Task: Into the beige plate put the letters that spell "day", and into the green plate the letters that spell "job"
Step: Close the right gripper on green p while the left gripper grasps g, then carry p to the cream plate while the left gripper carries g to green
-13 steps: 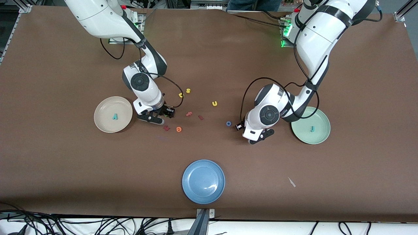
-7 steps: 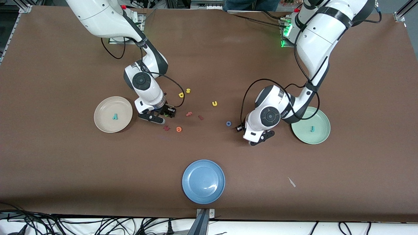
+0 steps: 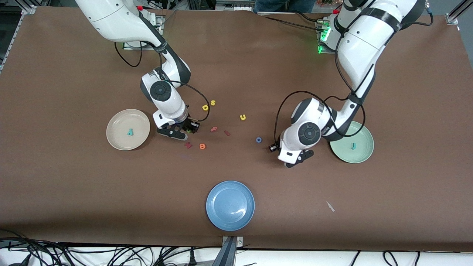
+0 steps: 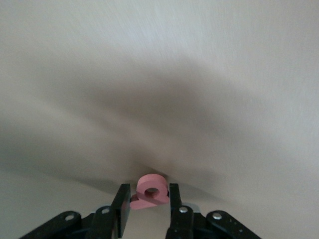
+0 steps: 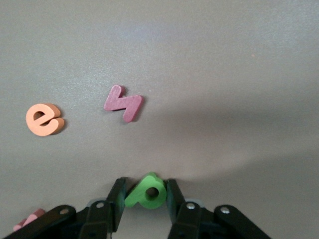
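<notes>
My left gripper (image 3: 274, 147) is shut on the pinkish-red b (image 4: 151, 191) and holds it up over bare table between the blue o (image 3: 258, 140) and the green plate (image 3: 360, 157), where the teal j (image 3: 353, 146) lies. My right gripper (image 3: 188, 128) is shut on the green a (image 5: 148, 193), low at the table beside the beige plate (image 3: 116, 122), which holds the teal y (image 3: 129, 132). The yellow d (image 3: 205, 107) lies farther from the front camera than the right gripper.
Loose letters lie mid-table: yellow s (image 3: 213, 102), yellow u (image 3: 242, 117), pink f (image 3: 213, 129), a red piece (image 3: 227, 133), a dark red letter (image 5: 124, 103) and the orange e (image 5: 44, 119). A blue plate (image 3: 230, 205) sits near the front edge.
Both grippers have closed, the left on the b and the right on the a. The left hand has shifted slightly toward the green plate and the front camera.
</notes>
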